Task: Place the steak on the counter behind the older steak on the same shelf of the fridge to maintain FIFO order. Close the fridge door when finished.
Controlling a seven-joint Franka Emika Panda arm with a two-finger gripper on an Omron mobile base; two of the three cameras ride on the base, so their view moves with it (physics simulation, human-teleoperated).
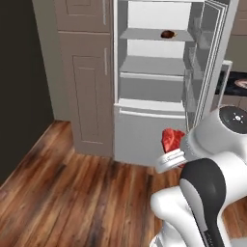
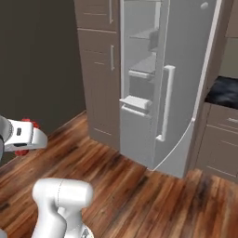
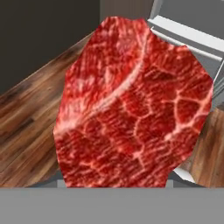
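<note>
The fridge [image 1: 154, 72] stands open on a wooden plank floor [image 1: 72, 193], beside brown panelled cabinets [image 1: 87, 87]. Inside, pale grey shelves span the interior — the upper shelf [image 1: 144, 34] carries one small dark steak [image 1: 168, 34] near its right side, lying flat on the panel. The shelf below [image 1: 149, 65] is a plain grey panel. To the right, a black counter [image 2: 225, 90] sits above brown drawers — its surface is partly cut off.

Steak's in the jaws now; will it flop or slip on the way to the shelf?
The steak probably won't flop: it stands up as a thick faceted chunk. Its raw marbled surface may be slick, so slipping seems possible. Flat facets suggest no rolling on the shelf.
</note>
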